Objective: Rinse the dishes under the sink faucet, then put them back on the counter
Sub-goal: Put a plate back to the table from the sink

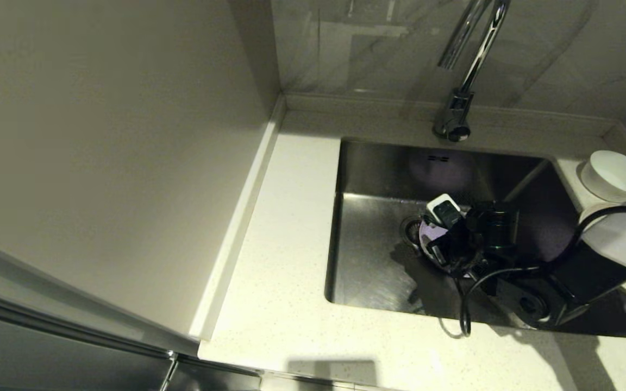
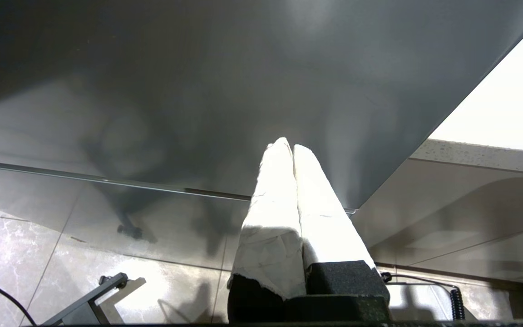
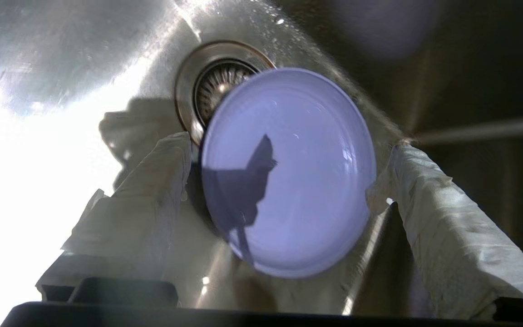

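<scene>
Right gripper [image 3: 284, 177] low in steel sink [image 1: 378, 255], jaws spread wide around lavender plate [image 3: 288, 172]. Left gripper [image 2: 287, 150] parked, jaws closed. Speckled cream counter [image 1: 286, 260] around.

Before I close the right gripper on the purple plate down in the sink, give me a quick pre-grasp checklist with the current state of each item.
1. Right gripper open wide: ok.
2. Round lavender-purple plate between its cloth-wrapped fingers: ok, one finger stands on each side of the rim.
3. Fingers touching the rim: cannot tell.
4. Plate lying in the brushed stainless-steel sink, partly over the round metal drain strainer: ok.
5. Water running from the chrome gooseneck faucet: no, no stream visible.
6. Left gripper shut and parked away from the sink: ok.
</scene>
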Motion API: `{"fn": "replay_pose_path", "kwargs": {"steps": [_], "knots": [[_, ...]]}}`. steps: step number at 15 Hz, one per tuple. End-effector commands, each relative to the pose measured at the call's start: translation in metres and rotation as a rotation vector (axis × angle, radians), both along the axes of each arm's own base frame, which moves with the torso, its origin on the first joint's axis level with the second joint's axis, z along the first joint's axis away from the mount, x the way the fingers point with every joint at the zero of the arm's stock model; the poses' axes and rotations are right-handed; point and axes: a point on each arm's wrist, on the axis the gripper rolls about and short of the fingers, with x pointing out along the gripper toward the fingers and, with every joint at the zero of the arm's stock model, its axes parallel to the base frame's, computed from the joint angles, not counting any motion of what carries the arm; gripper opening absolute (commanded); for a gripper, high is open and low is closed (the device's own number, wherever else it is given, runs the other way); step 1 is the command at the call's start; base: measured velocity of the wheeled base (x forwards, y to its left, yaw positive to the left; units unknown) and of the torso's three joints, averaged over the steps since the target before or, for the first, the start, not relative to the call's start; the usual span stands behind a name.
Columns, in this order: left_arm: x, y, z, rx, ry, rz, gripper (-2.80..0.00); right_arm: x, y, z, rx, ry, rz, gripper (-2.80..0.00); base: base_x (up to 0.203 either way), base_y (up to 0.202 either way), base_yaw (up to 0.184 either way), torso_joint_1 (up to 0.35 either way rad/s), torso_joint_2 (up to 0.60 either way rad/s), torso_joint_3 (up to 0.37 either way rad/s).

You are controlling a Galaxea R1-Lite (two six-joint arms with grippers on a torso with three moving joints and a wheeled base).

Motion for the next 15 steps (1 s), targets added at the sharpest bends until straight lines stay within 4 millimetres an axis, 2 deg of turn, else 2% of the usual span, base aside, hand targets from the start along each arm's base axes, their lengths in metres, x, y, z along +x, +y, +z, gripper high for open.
{"fn": "replay_pose_path", "kwargs": {"steps": [1, 9, 15], "knots": [[0.000, 0.000, 0.000, -0.001, -0.003, 0.001, -2.80, 0.019, 0.006, -0.025, -0.011, 0.025, -0.008, 0.00, 0.000, 0.000, 0.000, 0.000, 0.00, 0.000], [0.000, 0.000, 0.000, -0.001, -0.003, 0.001, -2.80, 0.048, 0.015, -0.063, -0.014, 0.015, -0.017, 0.00, 0.000, 0.000, 0.000, 0.000, 0.00, 0.000], [0.000, 0.000, 0.000, -0.001, -0.003, 0.001, -2.80, 0.058, 0.010, -0.073, -0.053, 0.065, -0.140, 0.00, 0.000, 0.000, 0.000, 0.000, 0.00, 0.000]]}}
